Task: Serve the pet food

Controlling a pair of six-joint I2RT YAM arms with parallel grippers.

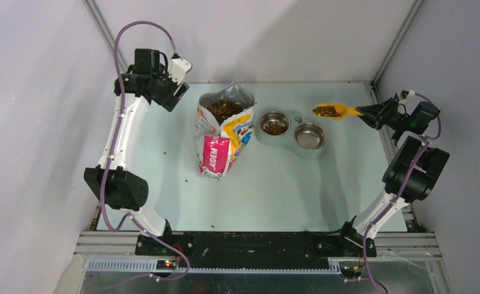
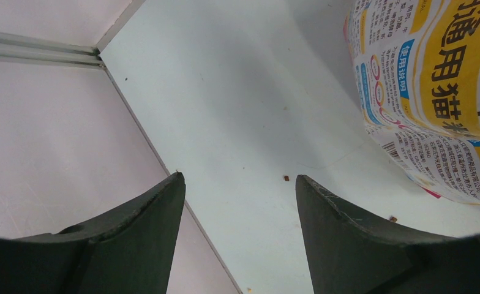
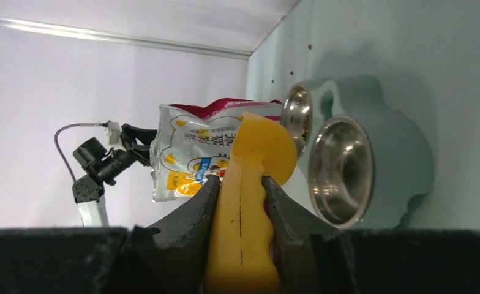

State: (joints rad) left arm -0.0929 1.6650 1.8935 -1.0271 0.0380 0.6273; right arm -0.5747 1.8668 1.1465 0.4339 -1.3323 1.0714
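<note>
Dark-brown pet food [image 1: 225,110] fills the open cartoon-cat bag [image 1: 221,142] standing mid-table. More kibble [image 1: 275,127] lies in the left steel bowl of a pale green double feeder [image 1: 288,144]; its right bowl [image 1: 310,135] is empty. My right gripper [image 1: 367,113] is shut on the handle of a yellow scoop [image 1: 340,111] holding kibble [image 1: 327,111], held above the table behind the right bowl. In the right wrist view the scoop [image 3: 250,184] sits between the fingers. My left gripper [image 1: 177,93] is open and empty at the back left, left of the bag [image 2: 427,92].
Stray kibble bits [image 2: 286,178] lie on the pale table near the bag. Grey enclosure walls with metal rails [image 1: 386,52] close in the back and sides. The arm bases sit on a black bar [image 1: 256,244] at the near edge.
</note>
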